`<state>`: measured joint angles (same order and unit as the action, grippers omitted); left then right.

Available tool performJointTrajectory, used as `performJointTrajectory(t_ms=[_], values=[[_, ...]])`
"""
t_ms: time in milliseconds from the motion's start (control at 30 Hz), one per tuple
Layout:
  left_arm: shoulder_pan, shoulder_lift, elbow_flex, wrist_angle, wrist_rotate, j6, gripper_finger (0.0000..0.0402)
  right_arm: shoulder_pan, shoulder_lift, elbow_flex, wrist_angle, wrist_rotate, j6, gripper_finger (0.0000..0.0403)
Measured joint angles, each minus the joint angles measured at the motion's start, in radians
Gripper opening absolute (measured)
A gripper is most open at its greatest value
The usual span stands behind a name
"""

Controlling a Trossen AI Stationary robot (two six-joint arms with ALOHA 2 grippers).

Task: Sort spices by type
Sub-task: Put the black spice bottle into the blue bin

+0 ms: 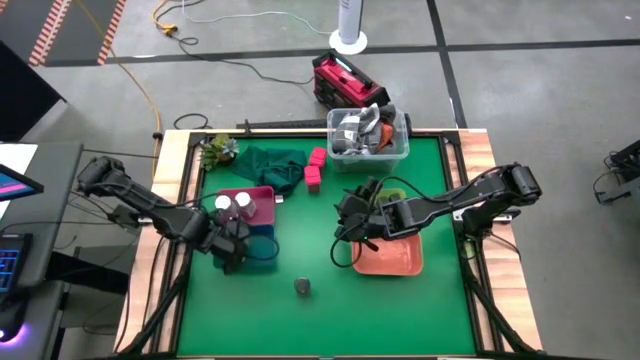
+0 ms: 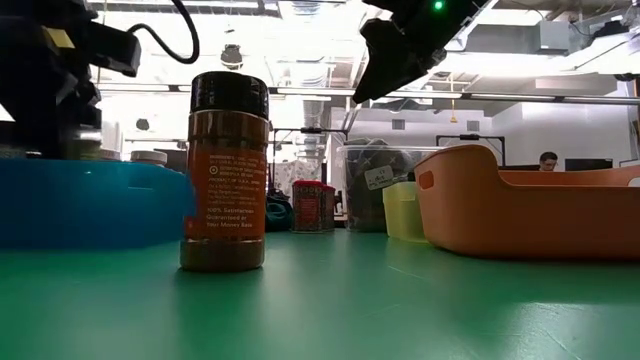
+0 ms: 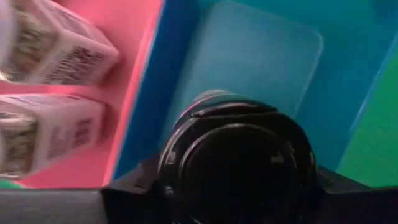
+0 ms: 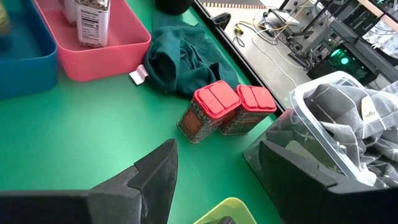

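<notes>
The green desk [image 1: 420, 310] is carrying the trays, and the left end effector [image 1: 236, 247] is hanging over the blue tray [image 3: 261, 68], opening around a dark-lidded jar [image 3: 239, 165]. The right end effector [image 4: 214, 180] is hovering spread wide and empty above the orange tray [image 1: 392, 257]. One dark-capped spice jar [image 2: 226, 172] is standing alone near the desk's front: rigid, probably light, smooth-sided, so best squeezed across the body below the cap. Two red-lidded tins [image 4: 224, 111] are waiting beside the teal cloth [image 4: 180, 62].
</notes>
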<state>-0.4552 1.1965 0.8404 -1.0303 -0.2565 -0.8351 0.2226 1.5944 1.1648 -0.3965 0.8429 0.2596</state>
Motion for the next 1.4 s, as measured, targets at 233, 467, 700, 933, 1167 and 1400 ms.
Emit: performJointTrajectory(t_ms=[233,467,700,933,1167,1400], values=[[0.004,0.000,-0.022,0.051,0.038,-0.011,0.0246,0.000,0.000,0.000,0.001,-0.003,-0.003,0.0256],[0.004,0.000,0.032,0.030,0.012,0.053,0.0250,0.000,0.000,0.000,0.001,-0.003,-0.006,0.0256],[0.004,0.000,0.204,-0.073,-0.088,0.129,0.0251,0.000,0.000,0.000,0.001,-0.004,-0.006,0.0256],[-0.002,0.038,0.277,0.203,-0.052,0.247,0.0251,0.000,0.000,0.000,-0.008,-0.004,-0.006,0.0256],[-0.063,0.210,0.278,0.428,0.026,0.298,0.0251,0.025,0.000,0.000,-0.190,0.013,0.085,0.0256],[-0.075,0.384,0.421,0.422,0.046,0.347,0.0251,0.121,-0.082,-0.021,-0.414,0.226,0.331,0.0256]])
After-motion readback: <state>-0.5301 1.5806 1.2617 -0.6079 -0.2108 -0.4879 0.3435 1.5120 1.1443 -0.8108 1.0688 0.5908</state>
